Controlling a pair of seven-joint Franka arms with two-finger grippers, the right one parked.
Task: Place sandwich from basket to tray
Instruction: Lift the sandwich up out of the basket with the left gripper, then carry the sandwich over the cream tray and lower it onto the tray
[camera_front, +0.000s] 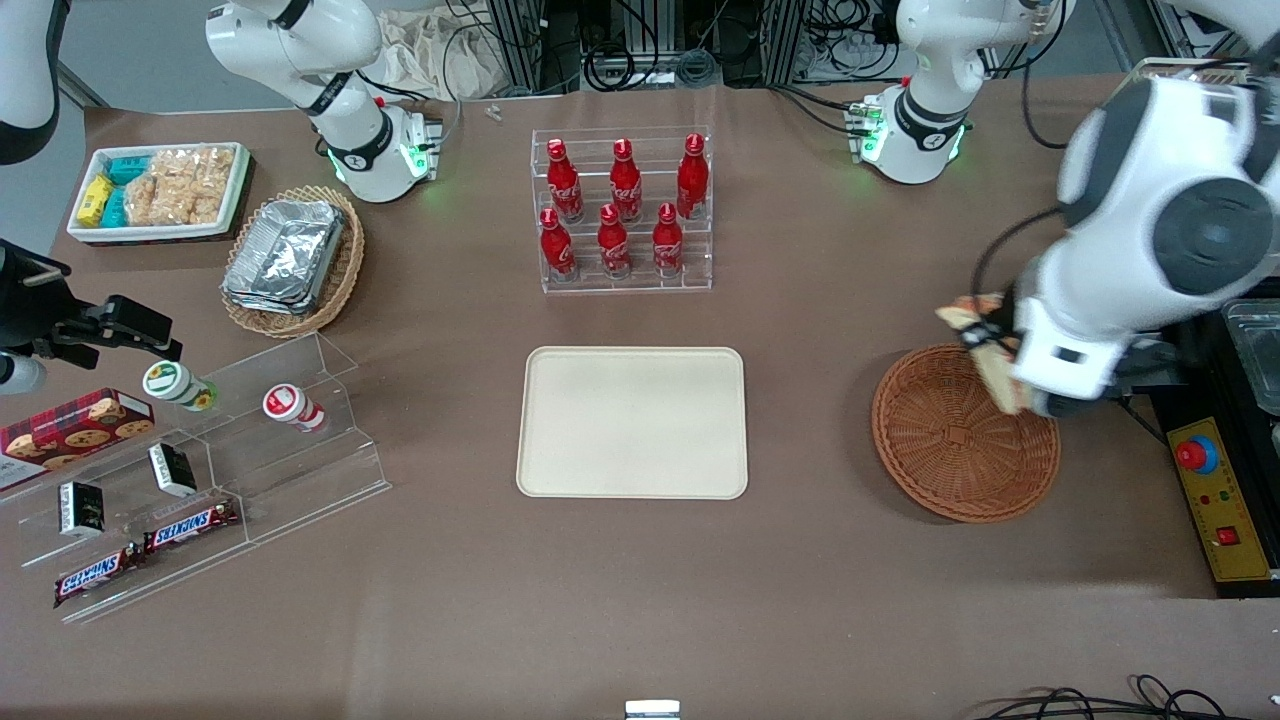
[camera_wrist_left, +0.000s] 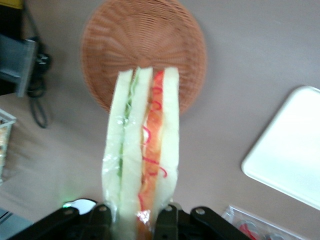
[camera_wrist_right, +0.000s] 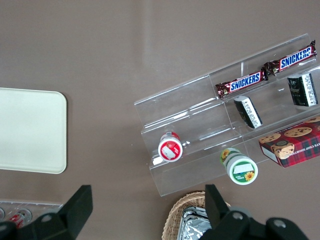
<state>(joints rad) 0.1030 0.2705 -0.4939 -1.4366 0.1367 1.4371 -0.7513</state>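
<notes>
My left gripper (camera_front: 990, 350) is shut on the sandwich (camera_front: 985, 345), a wedge of pale bread in clear wrap with red-orange and green filling, and holds it lifted above the edge of the round reddish-brown basket (camera_front: 955, 450). In the left wrist view the sandwich (camera_wrist_left: 142, 145) stands between my fingers (camera_wrist_left: 167, 220), with the basket (camera_wrist_left: 145, 45) empty below it. The cream-beige tray (camera_front: 632, 422) lies flat at the table's middle, toward the parked arm from the basket; its corner shows in the left wrist view (camera_wrist_left: 290, 150). It is empty.
A clear rack of red bottles (camera_front: 622, 210) stands farther from the front camera than the tray. A yellow control box (camera_front: 1222, 500) lies beside the basket at the working arm's end. A tan basket of foil containers (camera_front: 292, 260), a snack bin (camera_front: 160, 190) and an acrylic shelf (camera_front: 200, 470) are toward the parked arm's end.
</notes>
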